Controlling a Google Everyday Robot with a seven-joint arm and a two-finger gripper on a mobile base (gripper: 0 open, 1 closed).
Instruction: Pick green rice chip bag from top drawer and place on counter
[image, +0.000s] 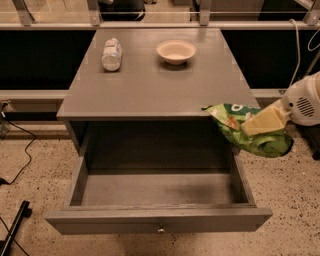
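The green rice chip bag (248, 131) hangs in the air at the right, held by my gripper (262, 121), whose cream fingers (265, 120) are shut on its right half. The bag is beside the counter's front right corner, at about the height of the top. The counter (160, 75) is the grey square top of the cabinet. The top drawer (160, 220) stands pulled out below it, with a small round knob (160, 230) at its front centre. The drawer's inside shows only bare grey floor. My white arm comes in from the right edge.
A white wrapped bottle-like packet (112, 53) lies at the counter's back left. A cream bowl (176, 51) stands at the back centre. A black cable and a dark bar lie on the speckled floor at the left. A pale metal rail runs behind the cabinet.
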